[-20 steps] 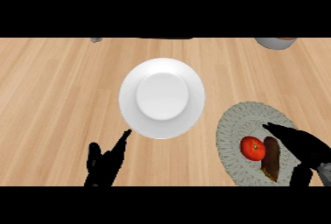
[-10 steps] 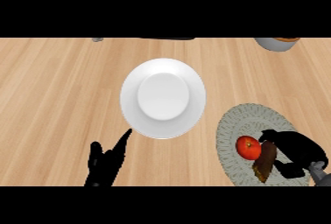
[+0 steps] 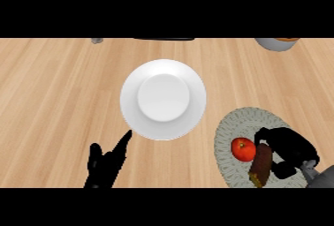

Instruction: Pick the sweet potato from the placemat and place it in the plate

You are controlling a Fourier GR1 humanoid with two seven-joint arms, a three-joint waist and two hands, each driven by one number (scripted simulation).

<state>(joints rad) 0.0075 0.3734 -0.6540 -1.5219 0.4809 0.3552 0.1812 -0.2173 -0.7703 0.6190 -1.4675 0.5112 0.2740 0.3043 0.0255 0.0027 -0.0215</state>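
Our right robot hand [image 3: 290, 148] is curled round the sweet potato [image 3: 261, 161] on the placemat [image 3: 251, 117], tomato [image 3: 243, 148] just left of it. Plate [image 3: 134, 95] sits up-left across bare desk [image 3: 58, 88]; left robot hand [image 3: 104, 165] rests open at the lower edge.

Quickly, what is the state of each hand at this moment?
Left hand: open, holding nothing.
Right hand: curled round the sweet potato on the placemat.

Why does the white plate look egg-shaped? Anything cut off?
Head view: the plate looks stretched, likely from the steep angle; the placemat is cut off at the lower edge, partly hidden by the right robot hand curled round the sweet potato.
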